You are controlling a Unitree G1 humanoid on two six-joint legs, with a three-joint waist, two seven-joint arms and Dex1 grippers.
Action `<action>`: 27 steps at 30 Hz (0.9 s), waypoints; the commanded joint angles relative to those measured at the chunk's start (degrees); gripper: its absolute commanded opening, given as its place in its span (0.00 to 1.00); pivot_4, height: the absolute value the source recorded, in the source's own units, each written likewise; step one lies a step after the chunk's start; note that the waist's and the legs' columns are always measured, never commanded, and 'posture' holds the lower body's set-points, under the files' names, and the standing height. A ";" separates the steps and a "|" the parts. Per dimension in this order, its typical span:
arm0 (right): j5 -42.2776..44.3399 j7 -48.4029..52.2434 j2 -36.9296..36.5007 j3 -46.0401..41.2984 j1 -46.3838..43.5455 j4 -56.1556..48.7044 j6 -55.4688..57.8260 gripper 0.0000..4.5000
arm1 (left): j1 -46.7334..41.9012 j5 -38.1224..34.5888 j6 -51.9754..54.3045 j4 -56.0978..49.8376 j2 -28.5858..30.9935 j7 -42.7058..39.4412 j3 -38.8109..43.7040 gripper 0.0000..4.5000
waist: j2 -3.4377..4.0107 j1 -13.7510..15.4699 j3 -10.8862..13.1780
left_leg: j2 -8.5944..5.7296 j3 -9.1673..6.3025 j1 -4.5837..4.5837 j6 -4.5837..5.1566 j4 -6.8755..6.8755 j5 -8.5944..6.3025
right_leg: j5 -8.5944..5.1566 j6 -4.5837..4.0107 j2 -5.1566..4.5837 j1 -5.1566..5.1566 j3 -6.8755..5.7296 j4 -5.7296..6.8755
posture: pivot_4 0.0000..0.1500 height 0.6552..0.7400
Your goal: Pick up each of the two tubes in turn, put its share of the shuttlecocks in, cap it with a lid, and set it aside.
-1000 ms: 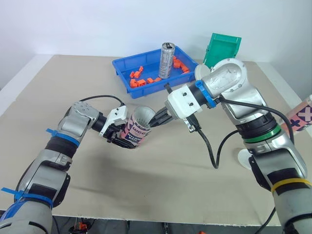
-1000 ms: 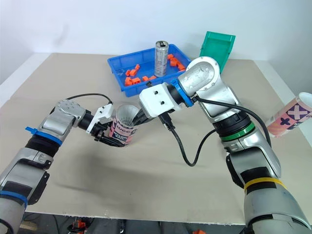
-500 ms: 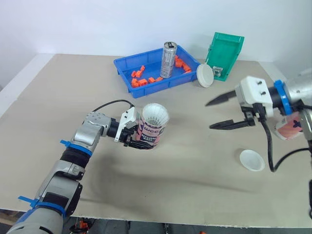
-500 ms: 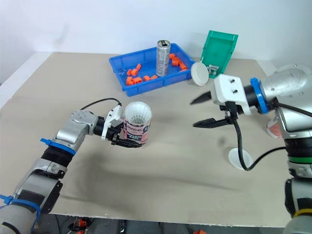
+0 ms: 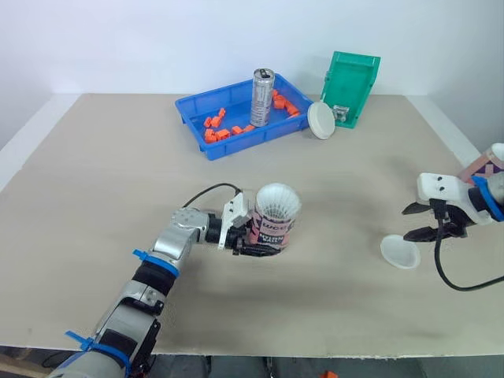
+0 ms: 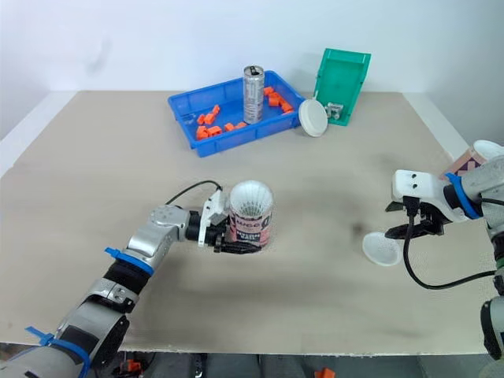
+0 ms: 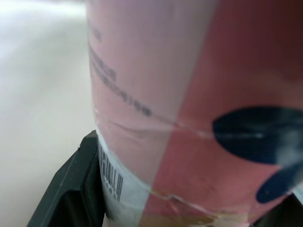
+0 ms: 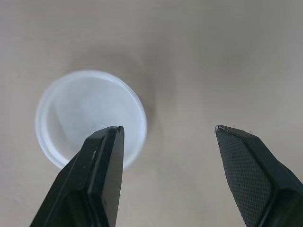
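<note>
A pink tube [image 5: 272, 229] stands upright near the table's middle, with the white feathers of a shuttlecock [image 5: 278, 202] filling its mouth. My left gripper [image 5: 258, 242] is shut on its lower part; in the left wrist view the tube [image 7: 189, 104] sits against a black finger [image 7: 71, 189]. My right gripper [image 5: 407, 223] is open, just above a white lid [image 5: 399, 252] that lies flat on the table at the right. In the right wrist view the lid [image 8: 90, 118] lies under one finger. A second pink tube [image 5: 487, 167] shows at the right edge.
A blue tray [image 5: 194, 105] with orange pieces and a metal can [image 5: 261, 97] sits at the back. A green bin [image 5: 350, 77] stands beside it, with another white lid [image 5: 320, 120] leaning at its foot. A black cable hangs from my right wrist.
My right gripper left the tube's mouth, opened, and swung right and down to the white lid. The tube now stands upright with a shuttlecock in it. The camera has shifted.
</note>
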 commanded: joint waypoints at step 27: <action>5.70 2.43 2.05 0.47 -2.20 -11.13 4.06 0.01 | -0.23 2.02 1.11 3.20 1.03 -0.39 -1.92 0.64 | 0.05 -0.28 -0.03 | -0.02 0.30 0.20 0.00 0.01 0.00 | 0.07 0.16 0.00 0.09 0.35 0.00 | 1.00 1.00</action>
